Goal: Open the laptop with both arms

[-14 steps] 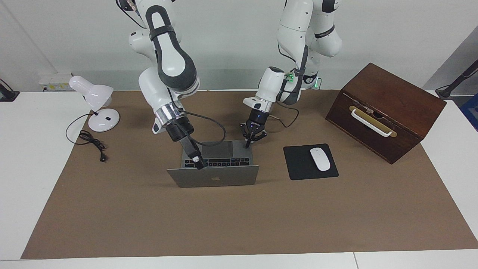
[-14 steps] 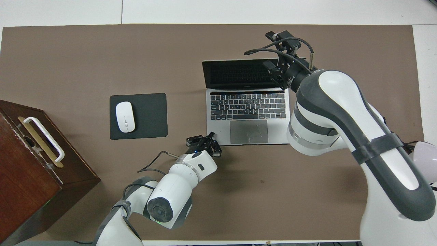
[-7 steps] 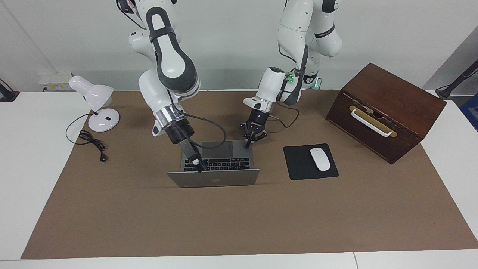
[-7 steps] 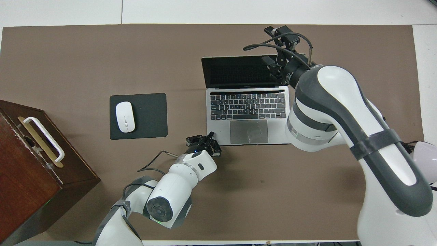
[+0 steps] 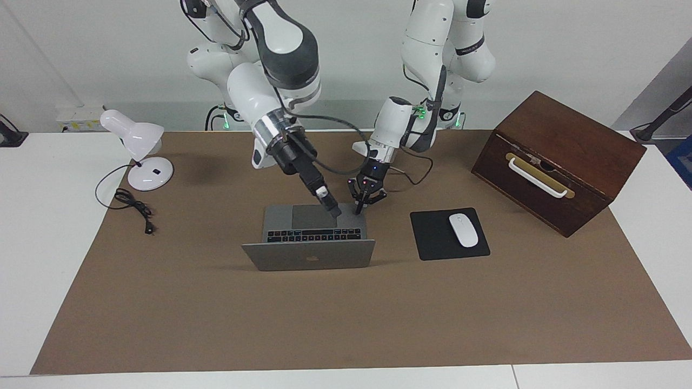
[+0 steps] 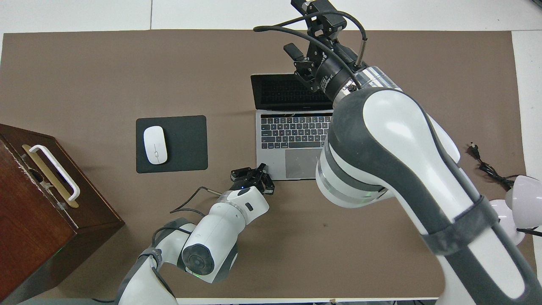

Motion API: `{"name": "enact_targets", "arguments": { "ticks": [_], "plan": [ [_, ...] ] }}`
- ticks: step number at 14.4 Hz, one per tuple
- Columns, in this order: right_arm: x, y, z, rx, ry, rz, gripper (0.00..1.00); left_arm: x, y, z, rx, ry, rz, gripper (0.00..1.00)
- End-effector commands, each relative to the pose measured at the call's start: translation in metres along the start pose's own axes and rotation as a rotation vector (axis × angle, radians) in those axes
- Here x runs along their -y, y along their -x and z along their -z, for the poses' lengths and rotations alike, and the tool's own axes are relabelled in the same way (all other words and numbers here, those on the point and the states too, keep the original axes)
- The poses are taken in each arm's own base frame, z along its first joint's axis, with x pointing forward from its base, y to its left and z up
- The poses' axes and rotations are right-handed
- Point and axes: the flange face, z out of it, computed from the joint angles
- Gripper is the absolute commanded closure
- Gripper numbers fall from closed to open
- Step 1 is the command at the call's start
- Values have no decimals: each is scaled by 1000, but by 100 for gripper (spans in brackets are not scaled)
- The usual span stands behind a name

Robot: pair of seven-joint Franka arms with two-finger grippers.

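Raised laptop (image 5: 308,254) lid stands behind keyboard; mouse pad (image 5: 432,237) beside.

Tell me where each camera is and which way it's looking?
Facing view: high across the table, looking at the robots; both arms show whole, left gripper on the open laptop at its near corner, right gripper high above the laptop.
Overhead view: above the robots' end, looking steeply down; arms enter from the bottom.
Both show the laptop, mouse, wooden box, half a turn apart.
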Motion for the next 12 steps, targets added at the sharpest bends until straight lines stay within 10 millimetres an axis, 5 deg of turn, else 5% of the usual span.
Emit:
{"name": "enact_targets", "arguments": {
  "ticks": [1, 5, 12],
  "plan": [
    [16, -9, 1, -13, -26, 19, 0, 16, 3, -18, 13, -29, -8, 100],
    [54, -17, 5, -38, -11, 432, 0, 22, -19, -3, -31, -24, 34, 100],
    [93, -95, 14, 56, 265, 1088, 0, 31, -42, 31, -32, -14, 83, 100]
  ]
}}
